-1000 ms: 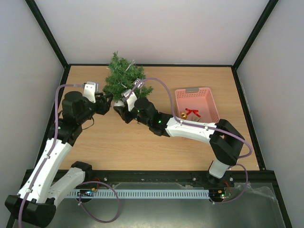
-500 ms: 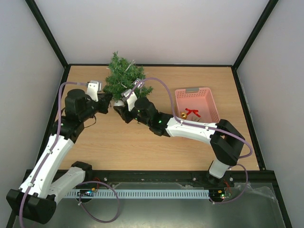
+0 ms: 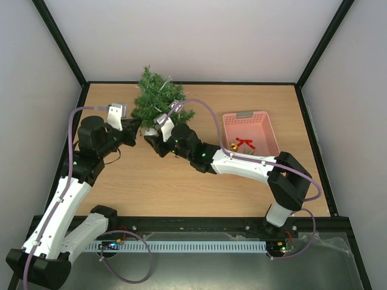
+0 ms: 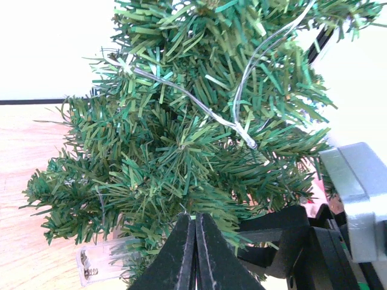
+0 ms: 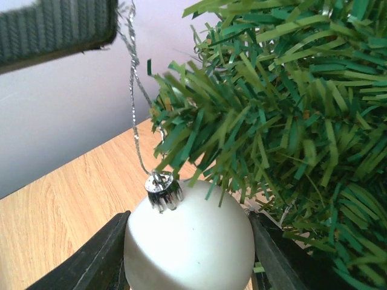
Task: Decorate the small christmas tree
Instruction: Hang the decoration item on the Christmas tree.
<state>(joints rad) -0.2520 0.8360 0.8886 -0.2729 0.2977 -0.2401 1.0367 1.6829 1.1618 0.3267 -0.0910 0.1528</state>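
The tree (image 3: pixel 158 99) seems light and springy; hold its trunk. Left jaws shut at 7 o'clock; right jaws grip a ball (image 5: pixel 188 241).

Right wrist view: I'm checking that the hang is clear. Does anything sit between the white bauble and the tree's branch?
Nothing visible does. The white bauble, held in the right gripper, touches needles of the small christmas tree at its upper right.

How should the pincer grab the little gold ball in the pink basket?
Probably from straight above, because the pink basket's walls block the sides. Pinch the gold ball across its round middle, keeping the pincer clear of the red bow lying close beside it.
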